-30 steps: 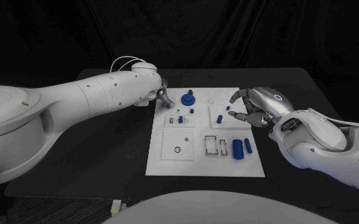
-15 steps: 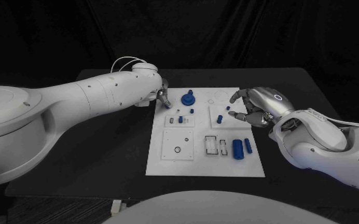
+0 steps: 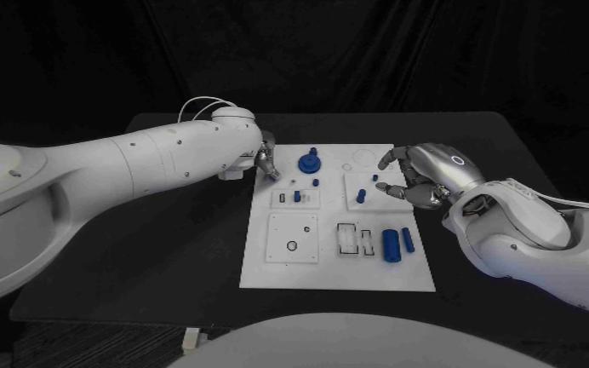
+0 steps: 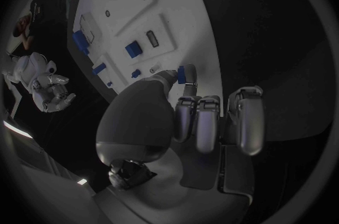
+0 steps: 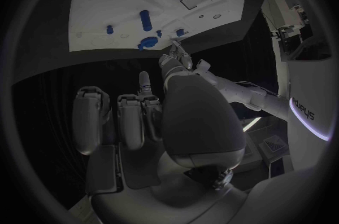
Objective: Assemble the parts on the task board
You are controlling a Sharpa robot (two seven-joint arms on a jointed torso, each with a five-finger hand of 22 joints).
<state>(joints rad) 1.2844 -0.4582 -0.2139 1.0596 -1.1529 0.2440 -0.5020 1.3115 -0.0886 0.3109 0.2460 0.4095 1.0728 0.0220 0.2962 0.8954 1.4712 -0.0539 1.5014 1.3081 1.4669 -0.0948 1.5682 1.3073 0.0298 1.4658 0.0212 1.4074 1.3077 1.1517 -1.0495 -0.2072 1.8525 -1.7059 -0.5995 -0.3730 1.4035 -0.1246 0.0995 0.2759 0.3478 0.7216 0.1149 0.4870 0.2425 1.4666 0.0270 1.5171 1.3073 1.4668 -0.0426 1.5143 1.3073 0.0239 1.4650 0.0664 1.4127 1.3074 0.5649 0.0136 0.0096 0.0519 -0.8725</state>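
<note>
Left hand (image 3: pixel 263 160) hovers at the white task board's (image 3: pixel 338 273) far left corner, pinching a small blue part (image 4: pixel 186 73), apparently for insertion. Right hand (image 3: pixel 424 175) waits beside the right edge, fingers curled, empty.

We count one task board (image 3: pixel 334 274) on one black table (image 3: pixel 160 249). On the board we see about nine blue parts (image 3: pixel 389 244), some too small to tell apart. Two hands work there: left hand (image 3: pixel 264 162), right hand (image 3: pixel 417 176).
</note>
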